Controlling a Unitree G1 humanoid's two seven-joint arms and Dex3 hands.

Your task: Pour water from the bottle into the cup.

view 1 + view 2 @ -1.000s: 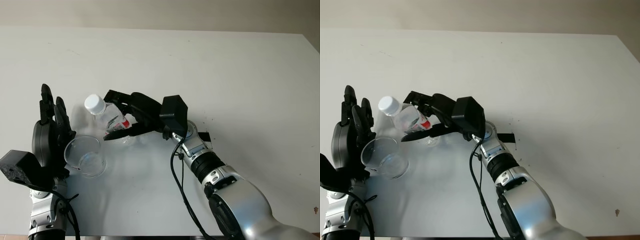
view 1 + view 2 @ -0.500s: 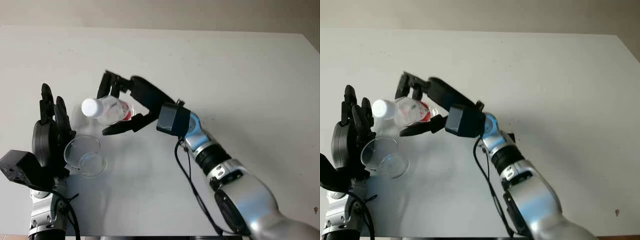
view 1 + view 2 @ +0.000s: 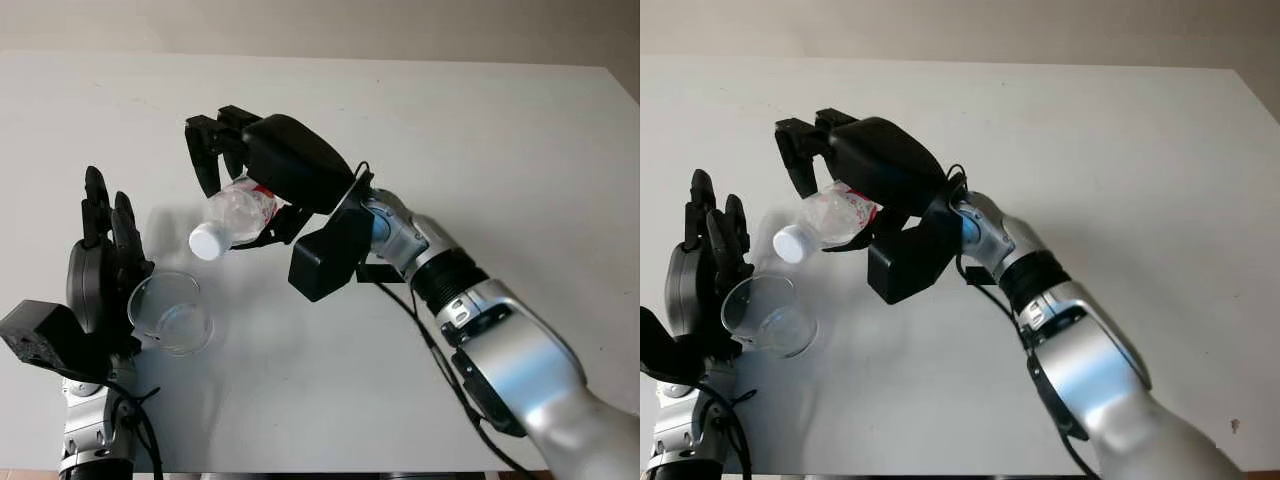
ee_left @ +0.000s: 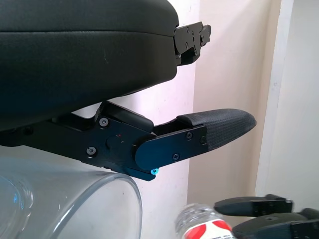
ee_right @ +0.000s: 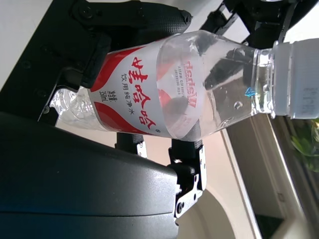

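Observation:
My right hand (image 3: 225, 200) is shut on a clear plastic bottle (image 3: 243, 210) with a red and white label, held in the air above the table. The bottle is tipped so that its white cap (image 3: 205, 241) points down and to the left, just above and beside the cup. The cap is on. The right wrist view shows the bottle (image 5: 174, 94) across the palm, with water inside. A clear plastic cup (image 3: 172, 312) stands upright on the table at the front left. My left hand (image 3: 100, 270) is open right beside the cup's left side. The cup's rim (image 4: 99, 199) appears in the left wrist view.
The white table (image 3: 480, 130) stretches far to the back and right. A black cable (image 3: 425, 340) hangs along my right forearm, which crosses the middle of the table.
My right hand has lifted the bottle off the table and tipped it over, so the cap went from pointing up-left to pointing down toward the cup. Left hand and cup stayed put.

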